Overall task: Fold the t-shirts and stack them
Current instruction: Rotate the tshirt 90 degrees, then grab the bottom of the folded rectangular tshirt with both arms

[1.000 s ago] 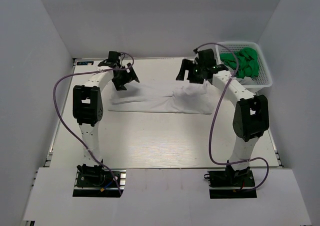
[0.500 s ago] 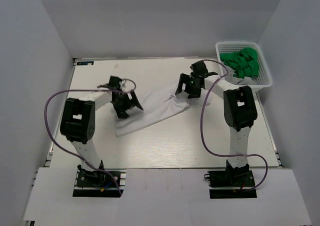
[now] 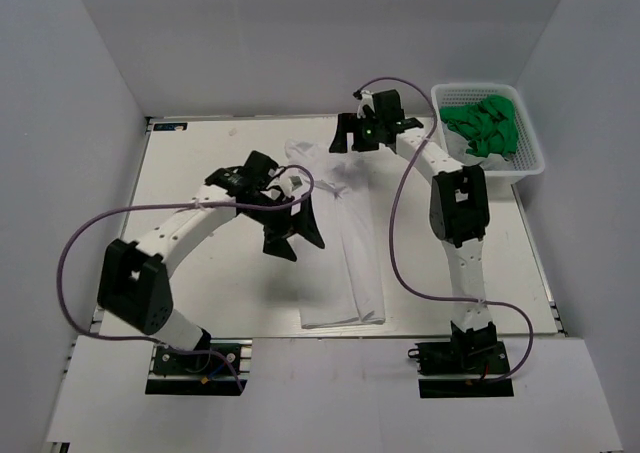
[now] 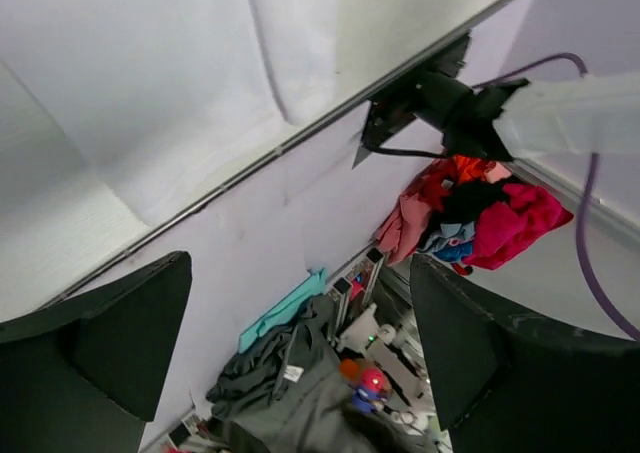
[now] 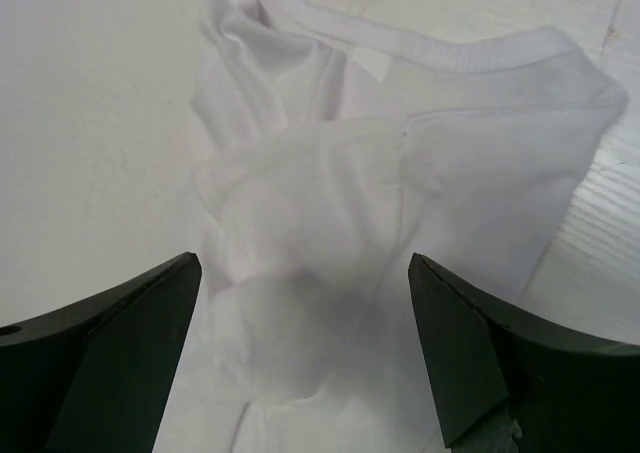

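1. The plain white short-sleeved cloth t-shirt (image 3: 345, 243) lies as a long, narrow strip on the pale table (image 3: 200, 153), with its collar at the far end and its hem at the near edge.
2. The left gripper (image 3: 295, 238) hangs at the strip's left edge, about halfway along, with its black fingers spread wide and nothing between them.
3. In the left wrist view the left gripper (image 4: 300, 343) points past the table edge at a heap of coloured clothing (image 4: 470, 218) off the table, and no shirt cloth shows between its jaws.
4. The right gripper (image 3: 350, 143) hovers at the collar end, just above the cloth, with its fingers also held apart and empty.
5. In the right wrist view the rumpled shirt (image 5: 330, 203) lies straight ahead of the right gripper (image 5: 305, 353), with the small white neck label (image 5: 372, 63) beyond the fingertips.
6. To the right of the right gripper stands a white plastic mesh basket (image 3: 530, 133) holding green items (image 3: 485, 123).
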`<state>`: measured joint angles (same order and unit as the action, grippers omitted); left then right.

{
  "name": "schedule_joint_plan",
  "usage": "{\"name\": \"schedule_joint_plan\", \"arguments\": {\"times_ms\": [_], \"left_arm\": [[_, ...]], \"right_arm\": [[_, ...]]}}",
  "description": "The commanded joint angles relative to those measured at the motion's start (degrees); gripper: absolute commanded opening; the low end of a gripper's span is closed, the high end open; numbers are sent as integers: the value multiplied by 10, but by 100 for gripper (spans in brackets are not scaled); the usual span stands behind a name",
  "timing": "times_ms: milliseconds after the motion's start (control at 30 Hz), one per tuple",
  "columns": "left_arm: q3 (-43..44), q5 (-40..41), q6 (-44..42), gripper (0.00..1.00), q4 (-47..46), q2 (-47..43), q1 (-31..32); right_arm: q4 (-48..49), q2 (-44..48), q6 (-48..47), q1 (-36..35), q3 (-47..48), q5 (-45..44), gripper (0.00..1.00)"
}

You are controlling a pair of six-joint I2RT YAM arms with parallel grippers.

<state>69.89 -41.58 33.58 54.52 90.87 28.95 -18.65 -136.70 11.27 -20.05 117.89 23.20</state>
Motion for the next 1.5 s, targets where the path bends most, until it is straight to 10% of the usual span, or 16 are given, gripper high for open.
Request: {"name": "schedule_joint_plan", "arguments": {"times_ms": [0,500,900,1467], "left_arm": [[-6,5,3,100,-5,-54,0],[21,454,76,100,103,-121,-14],[-28,461,71,100,87,-125,-14],[3,425,76,100,64,-67,-14]], "right_arm": [[20,102,-24,-3,-52,-13,90],[-213,243,23,-171,-250,-330,90],[-211,162,78,-234,-259,-312,90],[-246,15,209,-190,-13,-256,90]]}}
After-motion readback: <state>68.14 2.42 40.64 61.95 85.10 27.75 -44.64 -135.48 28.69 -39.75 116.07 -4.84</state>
